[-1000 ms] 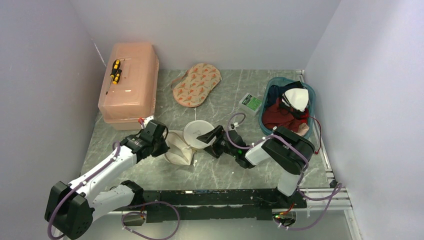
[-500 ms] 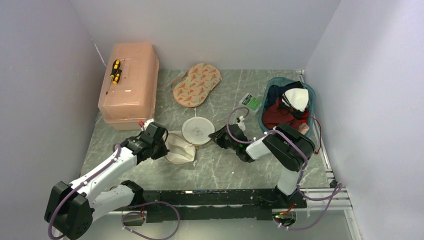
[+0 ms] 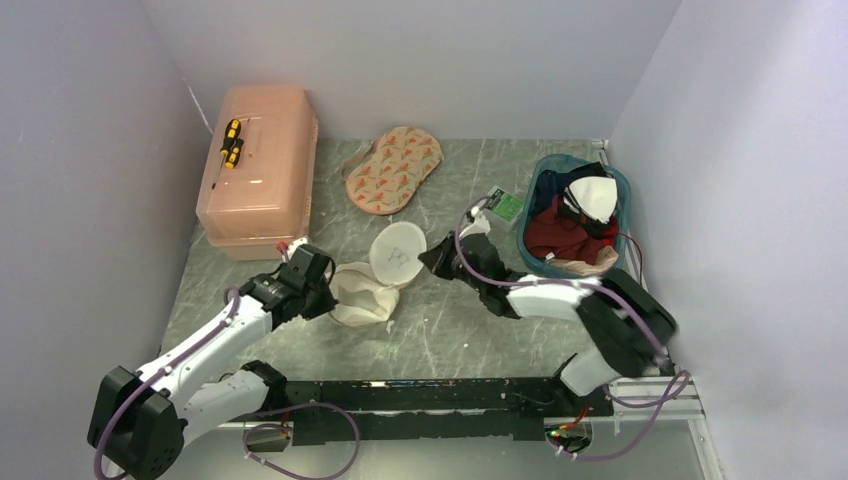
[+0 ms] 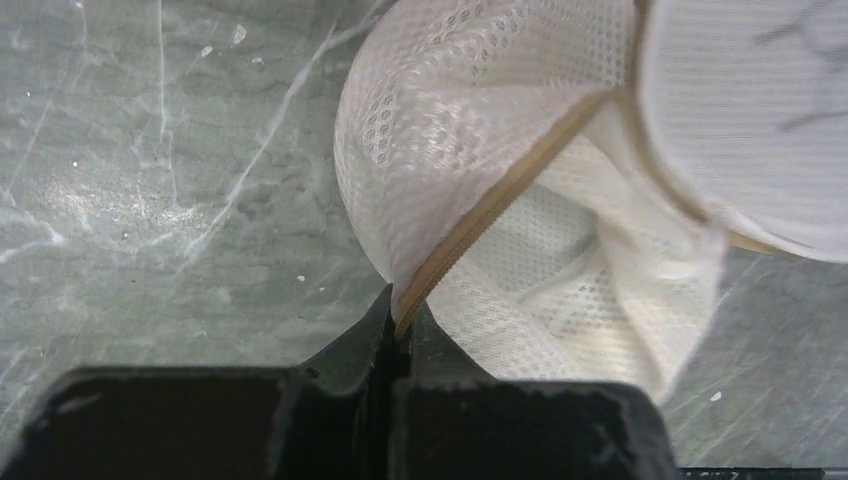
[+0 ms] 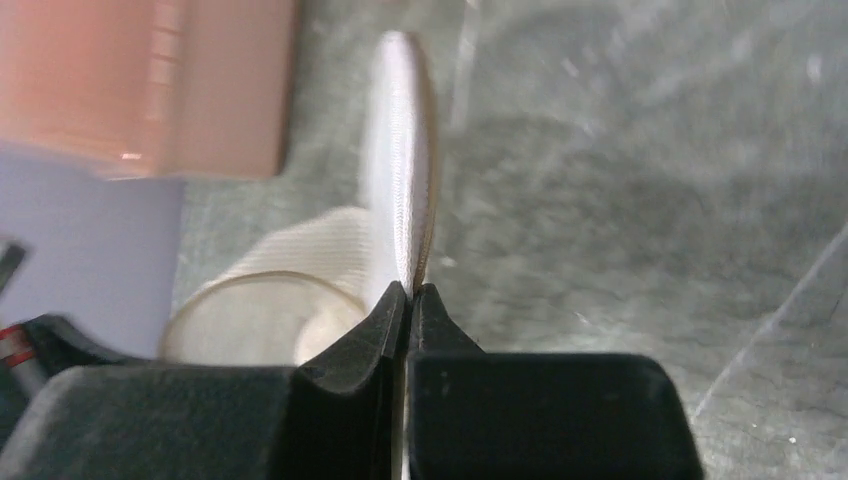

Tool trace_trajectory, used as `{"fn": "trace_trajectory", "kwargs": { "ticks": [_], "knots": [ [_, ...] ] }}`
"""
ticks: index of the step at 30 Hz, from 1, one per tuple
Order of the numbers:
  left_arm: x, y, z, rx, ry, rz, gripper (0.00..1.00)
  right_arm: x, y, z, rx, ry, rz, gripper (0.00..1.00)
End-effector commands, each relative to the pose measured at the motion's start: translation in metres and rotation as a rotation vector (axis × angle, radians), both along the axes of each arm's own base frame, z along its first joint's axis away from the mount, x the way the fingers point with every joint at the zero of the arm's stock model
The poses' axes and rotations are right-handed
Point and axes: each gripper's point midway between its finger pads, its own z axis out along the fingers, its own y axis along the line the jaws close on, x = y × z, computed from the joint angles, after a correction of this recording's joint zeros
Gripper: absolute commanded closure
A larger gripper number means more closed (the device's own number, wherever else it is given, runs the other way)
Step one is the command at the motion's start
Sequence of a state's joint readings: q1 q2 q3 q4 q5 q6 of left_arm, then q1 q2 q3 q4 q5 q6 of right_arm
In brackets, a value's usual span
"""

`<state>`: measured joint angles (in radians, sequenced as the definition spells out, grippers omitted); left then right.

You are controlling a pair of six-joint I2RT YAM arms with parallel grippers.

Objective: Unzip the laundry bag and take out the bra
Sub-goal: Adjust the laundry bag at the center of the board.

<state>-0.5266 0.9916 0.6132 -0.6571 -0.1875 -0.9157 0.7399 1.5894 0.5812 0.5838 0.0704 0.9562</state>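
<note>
Looking down on the gray table (image 3: 450,330), we see the white laundry bag (image 3: 358,298) near its middle. Its round lid (image 3: 397,255) tips up at 1 o'clock. Our left gripper (image 3: 322,297) pinches the bag's rim (image 4: 500,205) at 9 o'clock. Our right gripper (image 3: 430,262) pinches the lid's edge at 3 o'clock.

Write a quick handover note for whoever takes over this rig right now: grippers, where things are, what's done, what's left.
Left gripper: shut on the laundry bag, pinching its cream rim.
Right gripper: shut on the edge of the lid, which is tilted up off the bag.
Done: the bag looks unzipped and open.
Left: take out the bra. It shows in no view; the opening shows only white mesh.
</note>
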Motion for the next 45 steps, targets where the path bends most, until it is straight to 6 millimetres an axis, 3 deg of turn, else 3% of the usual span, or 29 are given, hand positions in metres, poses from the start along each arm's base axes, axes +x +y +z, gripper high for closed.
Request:
{"fn": "trace_trajectory", "kwargs": {
  "ticks": [1,4,7,9,11,13,18,19,21,23,24,25,26,28,32,33,34,35,36,38,40,43,45],
  "knots": [
    [0.028,-0.016,0.05,-0.061,-0.142,-0.043,0.97,0.005,-0.016,0.112,-0.173,-0.346,0.04,1.0],
    [0.047,-0.036,0.085,-0.116,-0.211,-0.099,0.97,-0.007,-0.036,0.166,-0.272,-0.467,0.038,1.0],
    [0.065,-0.057,0.114,-0.16,-0.257,-0.157,0.97,-0.021,-0.056,0.195,-0.365,-0.53,0.033,1.0],
    [0.075,-0.066,0.114,-0.163,-0.259,-0.184,0.97,-0.03,-0.067,0.197,-0.425,-0.557,0.024,1.0],
    [0.08,-0.074,0.108,-0.165,-0.218,-0.203,0.97,-0.036,-0.075,0.183,-0.467,-0.548,0.026,1.0],
    [0.083,-0.082,0.118,-0.182,-0.217,-0.227,0.97,-0.043,-0.081,0.177,-0.489,-0.539,0.024,1.0],
    [0.098,-0.101,0.21,-0.341,-0.551,-0.298,0.94,-0.066,-0.085,0.238,-0.47,-0.769,-0.014,1.0],
    [0.098,-0.105,0.219,-0.361,-0.583,-0.313,0.93,-0.065,-0.084,0.245,-0.474,-0.786,-0.021,1.0],
    [0.098,-0.111,0.204,-0.361,-0.515,-0.318,0.93,-0.058,-0.077,0.231,-0.515,-0.752,-0.015,1.0],
    [0.094,-0.117,0.148,-0.316,-0.317,-0.321,0.97,-0.045,-0.072,0.19,-0.601,-0.632,-0.001,1.0],
    [0.09,-0.12,0.111,-0.291,-0.188,-0.323,0.97,-0.038,-0.073,0.168,-0.631,-0.559,-0.005,1.0],
    [0.085,-0.121,0.092,-0.282,-0.111,-0.322,0.97,-0.034,-0.073,0.153,-0.649,-0.505,-0.014,1.0],
    [0.082,-0.124,0.086,-0.294,-0.084,-0.336,0.97,-0.032,-0.074,0.152,-0.644,-0.493,-0.028,1.0],
    [0.085,-0.131,0.111,-0.337,-0.166,-0.374,0.97,-0.032,-0.077,0.182,-0.573,-0.564,-0.075,1.0],
    [0.095,-0.125,0.227,-0.362,-0.527,-0.431,0.92,-0.051,-0.094,0.299,-0.371,-0.842,-0.16,1.0],
    [0.093,-0.123,0.263,-0.373,-0.622,-0.451,0.85,-0.061,-0.097,0.325,-0.322,-0.924,-0.154,1.0],
    [0.09,-0.121,0.284,-0.38,-0.683,-0.469,0.75,-0.072,-0.1,0.348,-0.27,-0.997,-0.147,1.0],
    [0.087,-0.119,0.298,-0.386,-0.727,-0.474,0.64,-0.078,-0.106,0.364,-0.226,-1.036,-0.157,1.0],
    [0.086,-0.117,0.3,-0.388,-0.737,-0.465,0.54,-0.079,-0.108,0.369,-0.228,-1.029,-0.156,1.0],
    [0.086,-0.118,0.27,-0.382,-0.651,-0.447,0.52,-0.068,-0.103,0.353,-0.293,-0.935,-0.16,1.0],
    [0.083,-0.118,0.201,-0.352,-0.444,-0.407,0.62,-0.056,-0.098,0.314,-0.359,-0.842,-0.167,1.0],
    [0.062,-0.124,0.088,-0.359,-0.114,-0.364,0.94,-0.046,-0.094,0.246,-0.385,-0.662,-0.15,1.0],
    [0.051,-0.131,0.054,-0.41,-0.019,-0.359,0.97,-0.047,-0.094,0.213,-0.396,-0.597,-0.121,1.0]
  ]
}}
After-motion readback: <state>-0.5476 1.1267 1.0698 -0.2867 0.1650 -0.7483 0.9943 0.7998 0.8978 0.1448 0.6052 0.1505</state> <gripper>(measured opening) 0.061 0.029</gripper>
